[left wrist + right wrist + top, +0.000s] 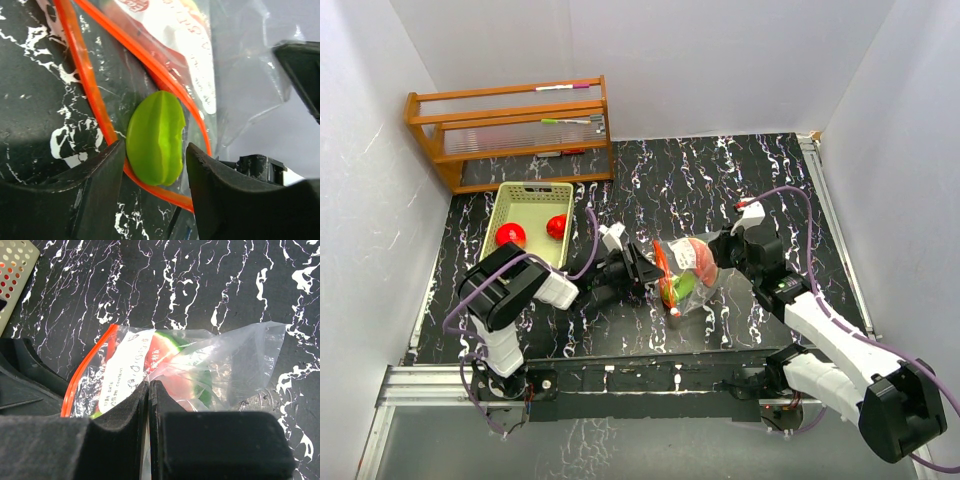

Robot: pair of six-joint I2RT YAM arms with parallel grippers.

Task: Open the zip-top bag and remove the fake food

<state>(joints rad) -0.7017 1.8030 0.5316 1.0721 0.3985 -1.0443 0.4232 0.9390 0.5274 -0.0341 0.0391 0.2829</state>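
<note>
The zip-top bag lies mid-table, its red zip strip parted into an open loop. A green piece of fake food lies just inside the bag's mouth. My left gripper is open, its fingers on either side of the green piece with small gaps. My right gripper is shut on the bag's clear plastic, next to the white label. A red watermelon slice with green rind shows inside the bag. In the top view the left gripper and right gripper flank the bag.
A pale green slotted basket at the back left holds two red round fruits. A wooden rack stands against the back wall. White walls close in on both sides. The basket's corner shows in the right wrist view.
</note>
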